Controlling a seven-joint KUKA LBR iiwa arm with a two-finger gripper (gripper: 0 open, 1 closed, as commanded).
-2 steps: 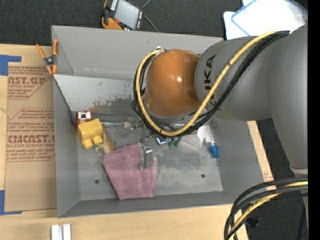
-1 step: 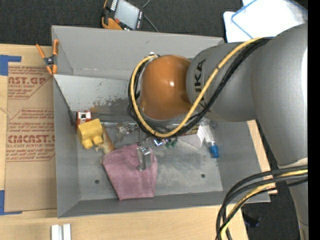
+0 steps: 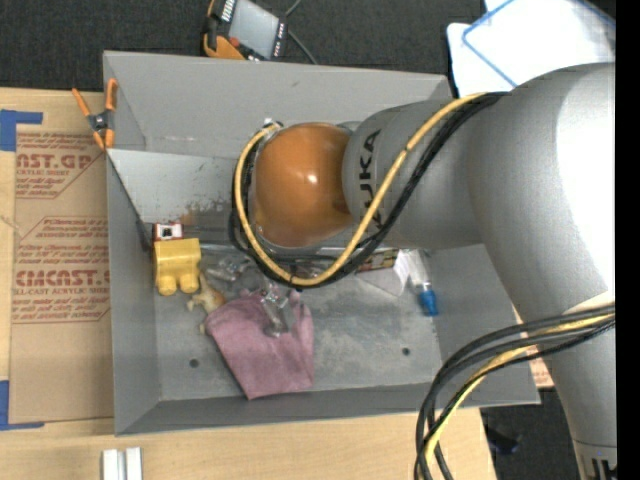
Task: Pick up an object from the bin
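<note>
My gripper point(image 3: 277, 318) reaches down under the orange dome, and its metal fingertips rest on the upper edge of a crumpled pink cloth point(image 3: 262, 353) lying in the bin's front left part. A yellow toy block point(image 3: 177, 265) with a small red and white piece on top sits to the left, against the bin's left wall. Between block and cloth lies a small beige scrap point(image 3: 205, 299). How wide the fingers stand is hidden by the dome and the cloth's folds.
A blue-capped white tube point(image 3: 422, 290) and a clear wrapper lie at the right, under the arm. Some flat printed packaging shows beneath the wrist. The arm covers the bin's back right part. Bare floor lies front right.
</note>
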